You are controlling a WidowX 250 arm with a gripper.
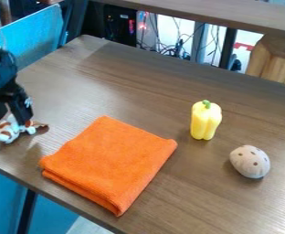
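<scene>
Worktop (151,73) of brown wood grain is being seen at a slant, with its surface being crossed by soft shadows. Blue panels are being partly shown behind its far left corner (38,31) and below its near left edge (2,196). Beyond the far edge, tangled cables (169,48) are being framed by dark uprights. Near the centre-left, an orange cloth (111,160) is being laid out flat in a folded square, its layers being revealed along the near left edge. At the left edge of the view, the black gripper (13,119) is being held low, pointing downward, with its fingers being kept apart in an open position. A small white-and-brown toy animal (7,130) is being supported by the worktop directly below and partly between the fingers, to the left of the cloth and well apart from the other toys; whether it is being touched by them cannot be told. To the right of the cloth, a yellow toy bell pepper (205,121) with a green stem is being displayed upright. Nearer the right edge, a pale, rounded toy potato (250,162) with dark spots is being supported on its side.
</scene>
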